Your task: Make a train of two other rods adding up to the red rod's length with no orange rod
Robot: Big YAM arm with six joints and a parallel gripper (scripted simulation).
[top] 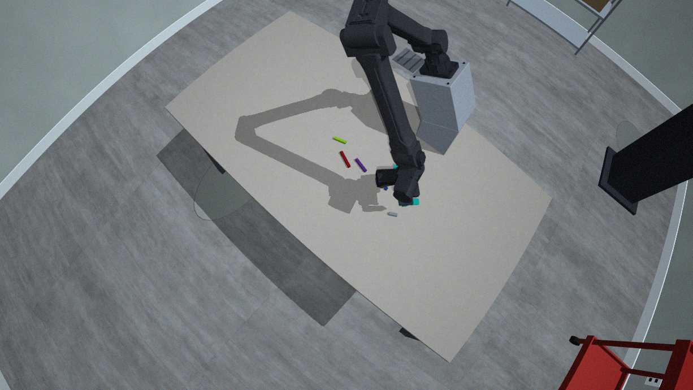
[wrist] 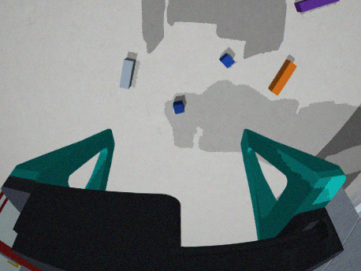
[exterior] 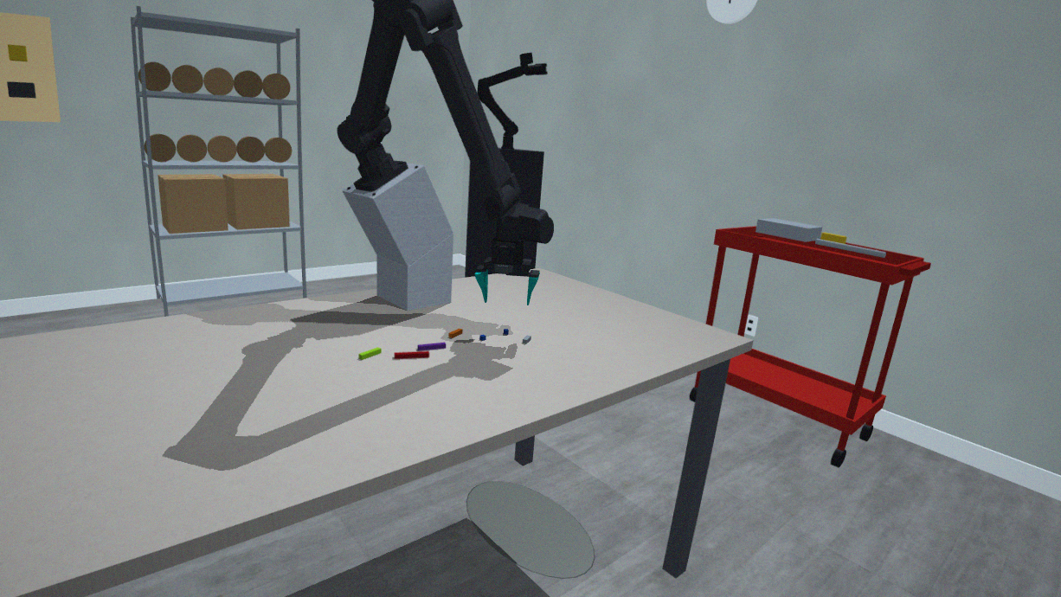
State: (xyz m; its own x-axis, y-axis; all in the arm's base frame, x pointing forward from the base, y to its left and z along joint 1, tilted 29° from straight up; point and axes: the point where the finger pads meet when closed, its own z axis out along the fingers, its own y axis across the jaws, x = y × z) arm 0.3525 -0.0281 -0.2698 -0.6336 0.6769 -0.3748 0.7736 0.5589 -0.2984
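The red rod (top: 344,159) lies flat near the table's middle, with the purple rod (top: 360,164) beside it and the lime rod (top: 339,139) further back. My gripper (wrist: 177,136) is open and empty. It hovers above the table (exterior: 507,296), over the blue rods, and touches nothing. In the overhead view the arm hides the orange rod.
The arm's grey pedestal (exterior: 401,237) stands at the back of the table. A red cart (exterior: 809,326) stands to the right of the table, a black stand (exterior: 511,208) behind it and a shelf (exterior: 219,163) at the back left.
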